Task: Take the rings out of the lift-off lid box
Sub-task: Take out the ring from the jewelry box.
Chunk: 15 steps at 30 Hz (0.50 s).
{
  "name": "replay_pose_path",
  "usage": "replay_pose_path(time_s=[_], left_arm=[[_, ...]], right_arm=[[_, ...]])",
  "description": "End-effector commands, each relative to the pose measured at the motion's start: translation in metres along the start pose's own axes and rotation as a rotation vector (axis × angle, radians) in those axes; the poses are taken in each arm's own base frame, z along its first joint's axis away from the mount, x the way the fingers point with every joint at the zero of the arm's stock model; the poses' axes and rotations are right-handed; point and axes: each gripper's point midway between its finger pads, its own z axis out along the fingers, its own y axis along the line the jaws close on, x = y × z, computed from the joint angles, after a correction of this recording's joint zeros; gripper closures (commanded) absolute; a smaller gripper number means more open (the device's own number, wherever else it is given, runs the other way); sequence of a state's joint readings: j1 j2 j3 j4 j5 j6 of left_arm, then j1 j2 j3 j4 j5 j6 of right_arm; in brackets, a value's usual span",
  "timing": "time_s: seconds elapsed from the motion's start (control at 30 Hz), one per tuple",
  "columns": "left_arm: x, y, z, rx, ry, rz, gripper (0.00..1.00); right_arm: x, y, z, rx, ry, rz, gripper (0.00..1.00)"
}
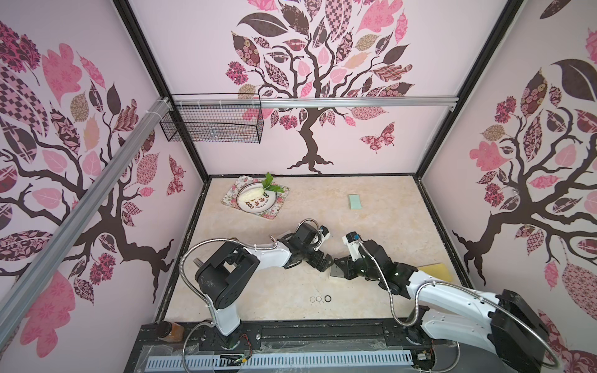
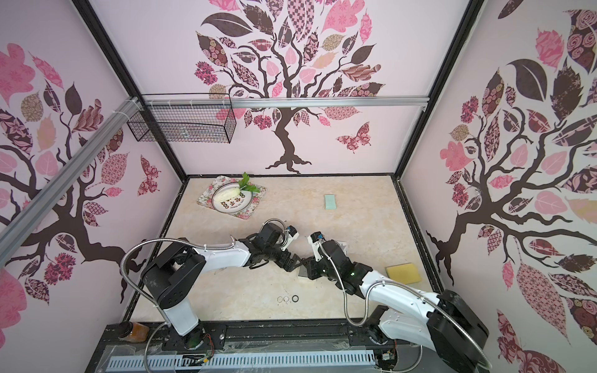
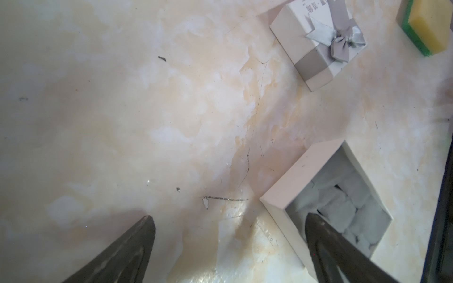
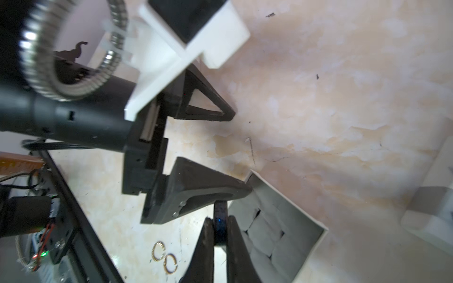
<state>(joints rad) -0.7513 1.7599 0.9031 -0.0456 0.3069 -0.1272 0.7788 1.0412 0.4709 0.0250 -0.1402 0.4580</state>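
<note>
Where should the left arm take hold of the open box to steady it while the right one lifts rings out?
Probably the thin upright wall of the open box facing the left gripper, taken from straight above. The open jaws straddle it now: one fingertip over the foam insert, one over the table. Mind the right gripper close by, shut on a black ring.

The left gripper (image 1: 328, 261) and right gripper (image 1: 338, 262) are crowding the open white cardboard box (image 1: 336, 274) at frame centre. The beige marble tabletop (image 1: 323, 206) is lying bare above them; a floral rectangular tray (image 1: 270, 213) is standing further up-left.
</note>
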Motion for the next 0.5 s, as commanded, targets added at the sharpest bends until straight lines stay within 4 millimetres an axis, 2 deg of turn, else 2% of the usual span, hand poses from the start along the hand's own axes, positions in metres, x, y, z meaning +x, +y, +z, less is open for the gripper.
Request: replay_pose_path(time_s=[0.0, 0.13, 0.27, 0.47], left_arm=[[-0.026, -0.006, -0.025, -0.018, -0.075, 0.040, 0.02], [-0.040, -0.009, -0.052, -0.045, -0.140, 0.054, 0.02], [-0.043, -0.009, -0.082, -0.085, -0.193, 0.058, 0.02], [-0.016, -0.002, -0.111, -0.144, -0.222, 0.027, 0.02]], right_arm=[[0.021, 0.022, -0.021, -0.124, 0.088, 0.048, 1.00], [0.056, 0.038, -0.034, -0.257, 0.212, 0.145, 1.00], [0.092, 0.039, -0.038, -0.274, 0.305, 0.226, 1.00], [0.123, 0.029, -0.030, -0.284, 0.345, 0.370, 1.00]])
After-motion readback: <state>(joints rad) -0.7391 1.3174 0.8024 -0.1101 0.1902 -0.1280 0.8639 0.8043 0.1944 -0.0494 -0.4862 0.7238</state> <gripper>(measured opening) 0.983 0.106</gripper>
